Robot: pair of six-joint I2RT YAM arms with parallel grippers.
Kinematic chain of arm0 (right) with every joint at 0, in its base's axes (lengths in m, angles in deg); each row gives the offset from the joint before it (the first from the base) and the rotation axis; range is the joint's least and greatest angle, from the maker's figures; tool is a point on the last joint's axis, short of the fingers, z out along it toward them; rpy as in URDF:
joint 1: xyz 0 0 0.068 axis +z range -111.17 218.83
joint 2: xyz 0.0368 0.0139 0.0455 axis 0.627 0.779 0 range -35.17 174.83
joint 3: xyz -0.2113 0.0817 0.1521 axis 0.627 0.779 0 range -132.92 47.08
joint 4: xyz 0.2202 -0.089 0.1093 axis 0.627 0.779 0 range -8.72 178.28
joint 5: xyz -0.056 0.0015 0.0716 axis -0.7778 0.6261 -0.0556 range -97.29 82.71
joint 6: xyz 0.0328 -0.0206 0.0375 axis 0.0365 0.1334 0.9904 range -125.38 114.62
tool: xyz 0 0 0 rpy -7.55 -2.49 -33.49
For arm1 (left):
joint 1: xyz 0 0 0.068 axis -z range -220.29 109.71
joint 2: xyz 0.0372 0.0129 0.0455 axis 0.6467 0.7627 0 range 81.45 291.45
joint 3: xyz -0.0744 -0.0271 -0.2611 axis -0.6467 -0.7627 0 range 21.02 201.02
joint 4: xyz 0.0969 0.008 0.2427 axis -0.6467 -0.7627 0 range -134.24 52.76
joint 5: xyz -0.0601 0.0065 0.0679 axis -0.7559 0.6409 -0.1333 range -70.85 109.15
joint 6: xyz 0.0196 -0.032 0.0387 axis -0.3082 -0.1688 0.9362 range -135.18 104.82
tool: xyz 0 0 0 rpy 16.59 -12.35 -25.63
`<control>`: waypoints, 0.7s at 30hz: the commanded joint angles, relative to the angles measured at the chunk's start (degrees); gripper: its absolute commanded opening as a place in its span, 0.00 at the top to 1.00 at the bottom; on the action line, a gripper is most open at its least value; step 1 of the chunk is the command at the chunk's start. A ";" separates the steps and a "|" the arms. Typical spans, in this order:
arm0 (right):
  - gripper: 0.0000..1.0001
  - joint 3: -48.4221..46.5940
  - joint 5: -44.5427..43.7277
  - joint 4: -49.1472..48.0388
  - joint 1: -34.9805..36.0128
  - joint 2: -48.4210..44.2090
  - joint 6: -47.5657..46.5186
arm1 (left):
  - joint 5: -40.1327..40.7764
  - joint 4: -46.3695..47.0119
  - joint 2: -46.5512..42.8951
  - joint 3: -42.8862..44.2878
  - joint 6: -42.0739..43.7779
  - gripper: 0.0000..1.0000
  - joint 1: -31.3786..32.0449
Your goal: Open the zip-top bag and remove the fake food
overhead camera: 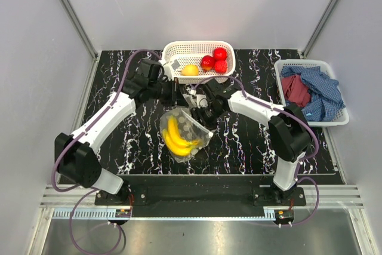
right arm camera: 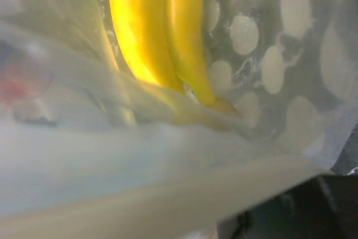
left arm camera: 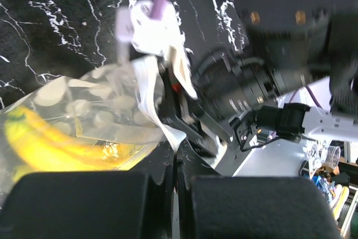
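Observation:
The zip-top bag (overhead camera: 186, 131), clear with white dots, hangs above the middle of the table with a yellow banana bunch (overhead camera: 175, 137) inside. My left gripper (overhead camera: 179, 97) is shut on the bag's upper edge. In the left wrist view its jaws (left arm camera: 176, 146) pinch the white strip, with the bag (left arm camera: 95, 104) and banana (left arm camera: 56, 146) to the left. My right gripper (overhead camera: 201, 104) is at the bag's top, right of the left one. The bag (right arm camera: 268, 54) and banana (right arm camera: 151, 26) fill the right wrist view and hide one of those fingers. Other fake food lies in a basket.
A white mesh basket (overhead camera: 179, 49) at the back centre holds a yellow-orange fruit (overhead camera: 190, 70) and three red fruits (overhead camera: 215, 61). A second white basket (overhead camera: 334, 120) at the right edge holds red and blue cloths (overhead camera: 313, 91). Both arms meet over the table's middle.

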 commanded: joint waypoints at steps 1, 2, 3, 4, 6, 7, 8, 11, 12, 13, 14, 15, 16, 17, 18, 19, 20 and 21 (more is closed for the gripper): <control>0.48 3.48 3.41 -3.67 -0.20 -3.47 -0.39 | 1.95 1.88 3.00 4.77 0.56 1.00 -1.26; 0.47 4.79 3.76 -4.20 -0.12 -3.73 -0.39 | 1.51 1.96 3.44 5.47 0.38 1.00 -1.35; 0.46 5.50 4.02 -5.33 -0.12 -3.82 -0.13 | 1.33 1.96 3.88 5.74 0.47 1.00 -1.26; 0.45 5.94 4.29 -5.78 -0.12 -4.17 -0.13 | 0.98 1.88 4.66 5.83 0.38 1.00 -1.26; 0.41 7.35 4.73 -7.01 -0.12 -4.18 -0.04 | 0.36 2.05 5.28 6.09 0.29 1.00 -1.35; 0.40 7.88 5.08 -7.54 -0.12 -4.35 -0.13 | 0.36 2.05 5.37 5.92 0.38 1.00 -1.35; 0.39 9.01 5.86 -8.15 0.06 -4.61 -0.39 | 0.19 2.14 5.46 5.83 0.56 1.00 -1.35; 0.35 10.69 5.61 -9.91 0.58 -4.44 -1.27 | -0.34 2.14 5.90 5.66 0.73 1.00 -1.35; 0.34 11.04 5.09 -10.18 0.76 -4.18 -1.36 | -0.51 2.23 5.90 5.57 0.73 1.00 -1.43; 0.33 11.48 4.04 -10.53 0.85 -3.74 -1.45 | -0.43 2.14 5.90 5.48 0.82 1.00 -1.43; 0.32 11.57 1.85 -10.97 1.02 -3.39 -1.10 | -0.69 2.23 5.90 5.39 0.82 1.00 -1.35; 0.32 11.66 1.31 -11.23 1.03 -3.04 -0.92 | -0.86 2.23 5.90 5.04 0.91 1.00 -1.35; 0.31 11.57 0.78 -11.58 1.11 -2.51 -0.49 | -1.04 2.23 5.47 4.95 0.82 1.00 -1.35; 0.30 11.49 -0.36 -12.37 1.03 -2.42 0.39 | -1.13 2.23 5.20 4.69 0.91 1.00 -1.43; 0.30 11.31 -0.02 -12.99 1.03 -2.50 0.92 | -1.22 2.14 4.85 3.90 1.00 1.00 -1.35; 0.30 11.40 0.94 -13.86 1.03 -2.68 1.36 | -1.39 2.14 4.41 3.37 1.00 1.00 -1.35; 0.30 11.40 2.86 -15.61 1.11 -2.59 2.84 | -1.57 2.23 3.62 2.76 1.08 1.00 -1.35; 0.30 11.22 3.58 -16.33 1.03 -2.59 3.47 | -1.74 2.23 3.27 1.45 1.17 1.00 -1.35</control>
